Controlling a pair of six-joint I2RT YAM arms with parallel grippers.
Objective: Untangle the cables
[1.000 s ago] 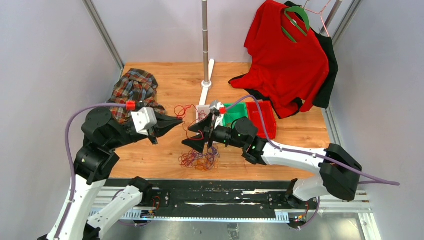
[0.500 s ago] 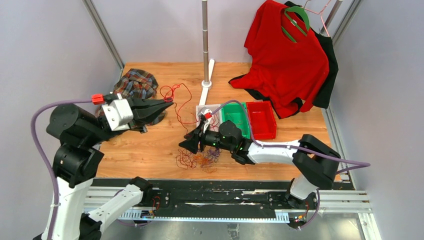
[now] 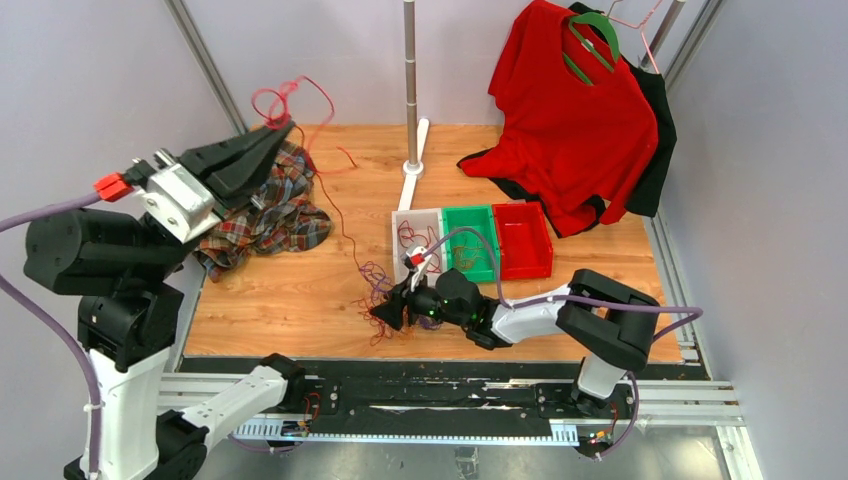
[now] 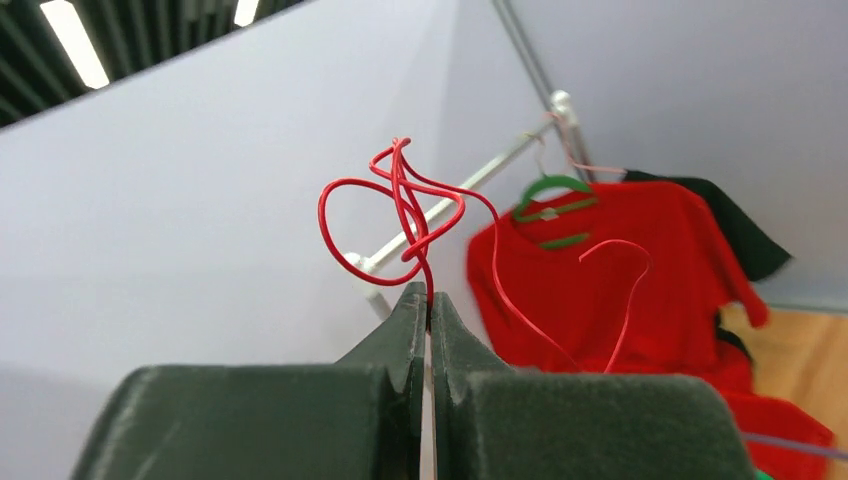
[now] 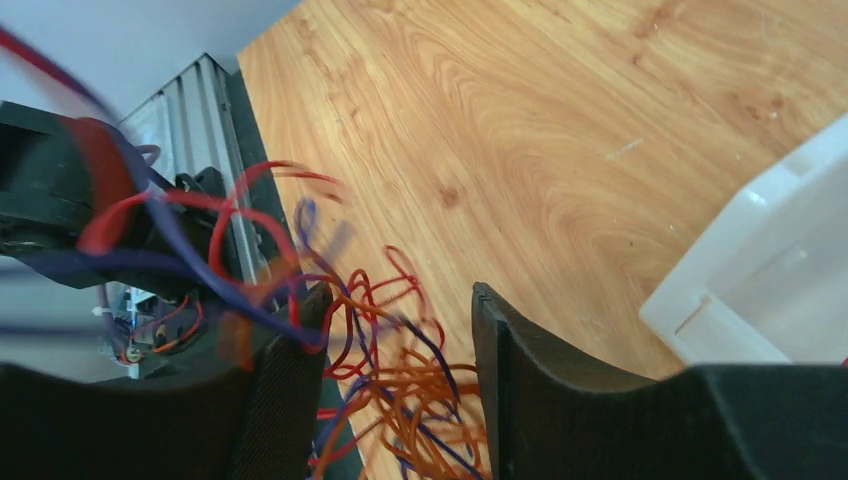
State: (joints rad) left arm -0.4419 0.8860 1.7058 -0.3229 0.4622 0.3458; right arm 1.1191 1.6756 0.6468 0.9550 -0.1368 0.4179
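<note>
Far left, a red cable [image 4: 404,185] is held raised, clamped in the closed jaws of the left gripper [image 4: 428,304] and looped above the tips. One strand is trailed down to the cables [image 3: 385,300], a tangle of thin red, orange and purple loops on the table [image 3: 290,300]. The right gripper [image 5: 400,300] is set over them, jaws apart. Red loops are seen in the white bin [image 3: 415,211], a brownish loop in the green bin [image 3: 468,210].
</note>
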